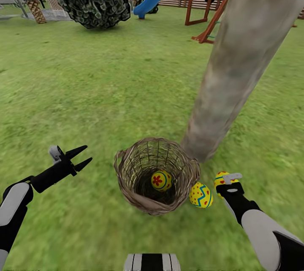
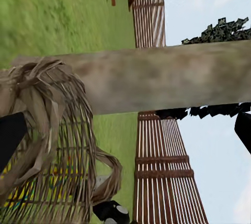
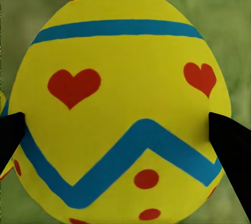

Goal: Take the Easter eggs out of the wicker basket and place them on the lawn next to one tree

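Gripping a yellow heart-marked egg (image 3: 120, 103), right gripper (image 1: 228, 182); left gripper (image 1: 80, 158) gapes.

My right pincer (image 1: 223, 179) closes around one Easter egg (image 3: 120, 109). To its left a second egg (image 1: 201, 195) lies on the lawn (image 1: 105, 85), touching the wicker basket (image 1: 126, 169), which holds the third egg (image 1: 161, 180). The tree (image 1: 236, 64) stands just ahead. My left pincer (image 1: 80, 158) hangs left of the basket.

The wide patchy green grass lawn (image 1: 84, 93) carries a round brown woven wicker basket (image 1: 126, 174), a yellow zigzag-banded egg (image 1: 201, 195) just beside it, and a thick grey-brown tree trunk (image 1: 228, 77).
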Robot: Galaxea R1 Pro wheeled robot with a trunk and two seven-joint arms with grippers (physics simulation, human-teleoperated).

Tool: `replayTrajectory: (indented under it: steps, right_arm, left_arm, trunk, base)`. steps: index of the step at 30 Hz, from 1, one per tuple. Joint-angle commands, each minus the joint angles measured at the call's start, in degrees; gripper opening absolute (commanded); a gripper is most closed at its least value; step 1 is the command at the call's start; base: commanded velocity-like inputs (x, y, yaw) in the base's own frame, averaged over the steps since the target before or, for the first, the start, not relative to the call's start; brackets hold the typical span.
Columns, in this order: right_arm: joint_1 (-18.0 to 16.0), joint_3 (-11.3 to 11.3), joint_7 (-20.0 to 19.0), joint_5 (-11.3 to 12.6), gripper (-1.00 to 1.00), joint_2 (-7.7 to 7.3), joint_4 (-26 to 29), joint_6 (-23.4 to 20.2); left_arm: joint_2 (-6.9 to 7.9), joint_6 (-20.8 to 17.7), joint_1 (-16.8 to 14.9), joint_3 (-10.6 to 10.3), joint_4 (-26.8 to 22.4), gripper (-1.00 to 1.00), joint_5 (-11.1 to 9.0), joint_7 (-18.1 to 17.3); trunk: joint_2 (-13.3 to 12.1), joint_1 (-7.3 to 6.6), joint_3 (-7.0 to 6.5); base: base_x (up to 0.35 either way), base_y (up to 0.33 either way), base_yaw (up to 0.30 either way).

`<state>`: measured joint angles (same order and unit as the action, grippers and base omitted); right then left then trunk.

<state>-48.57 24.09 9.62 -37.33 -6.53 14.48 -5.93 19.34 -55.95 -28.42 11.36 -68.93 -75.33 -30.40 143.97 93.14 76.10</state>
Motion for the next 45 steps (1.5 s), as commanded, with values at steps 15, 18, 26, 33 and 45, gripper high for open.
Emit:
replayTrajectory:
  steps: [15,18,26,33,45]
  right_arm:
    - [-1.33,0.17,0.31,-0.29,-1.00,-1.11,-0.28,-2.69]
    - [-1.32,0.18,0.31,-0.29,-1.00,-1.13,-0.32,-2.61]
    - [-1.27,0.24,-0.22,-0.37,-1.00,-1.10,0.10,-1.85]
    - [-1.26,0.21,-0.47,-0.46,-1.00,-1.12,0.20,-1.81]
    - [-1.26,0.20,-0.48,-0.46,-1.00,-1.12,0.17,-1.81]
  left_arm:
    - [-0.01,-0.30,-0.05,0.07,0.03,1.00,0.10,-0.21]
    - [-0.01,-0.30,-0.05,0.07,0.03,1.00,0.10,-0.26]
    - [-0.03,-0.30,-0.05,0.07,0.03,1.00,0.10,-0.27]
    - [-0.09,-0.30,-0.05,0.07,0.03,1.00,0.10,-0.27]
    - [-0.09,-0.30,-0.05,0.07,0.03,1.00,0.10,-0.27]
  trunk:
    - [0.22,0.37,3.37]
    - [0.26,0.45,4.03]
    - [0.37,0.66,5.80]
    - [0.46,0.84,7.36]
    - [0.62,1.15,10.01]
  base:
    - [0.000,0.000,0.000]
    - [0.000,0.000,0.000]
    - [0.000,0.000,0.000]
    - [0.000,0.000,0.000]
    - [0.000,0.000,0.000]
